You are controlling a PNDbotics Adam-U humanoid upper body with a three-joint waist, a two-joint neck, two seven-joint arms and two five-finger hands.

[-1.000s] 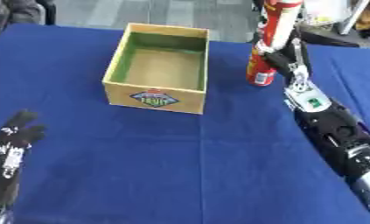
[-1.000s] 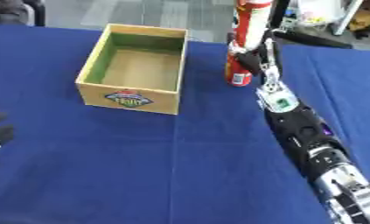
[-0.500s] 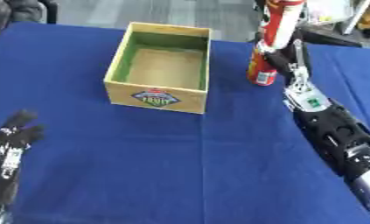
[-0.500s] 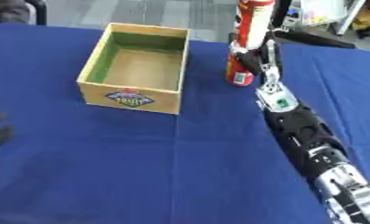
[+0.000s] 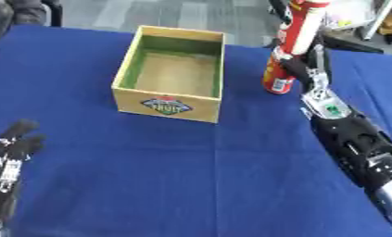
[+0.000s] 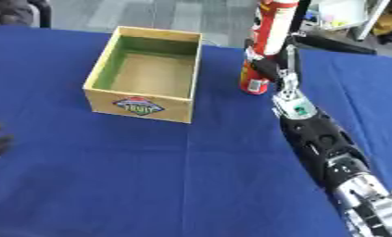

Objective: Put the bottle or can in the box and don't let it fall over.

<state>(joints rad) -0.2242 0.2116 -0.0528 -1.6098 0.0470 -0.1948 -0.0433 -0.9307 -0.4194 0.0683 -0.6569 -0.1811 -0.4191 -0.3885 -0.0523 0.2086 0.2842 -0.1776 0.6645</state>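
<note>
Count, left eye view: one box (image 5: 173, 77), one tall red can (image 5: 303, 25), two hands, all on a blue table (image 5: 191, 176). Box sits upright at centre-left, open top up, label facing the camera. Can stands upright just right of the box's far right corner, apart from it, long axis vertical. Its top is cut off by the frame. Right hand (image 5: 306, 69) reaches in from lower right, fingers extended up beside the can's right side and against it; whether they curl round it cannot be told. Left hand (image 5: 8, 157) rests at lower left, fingers straight and relaxed, holding nothing.

Right eye view: same count, except that only a dark edge of the left hand shows at the left border. Can upright, outside the box. Right hand's fingers (image 6: 289, 58) overlap the can's middle; grip again unclear.
</note>
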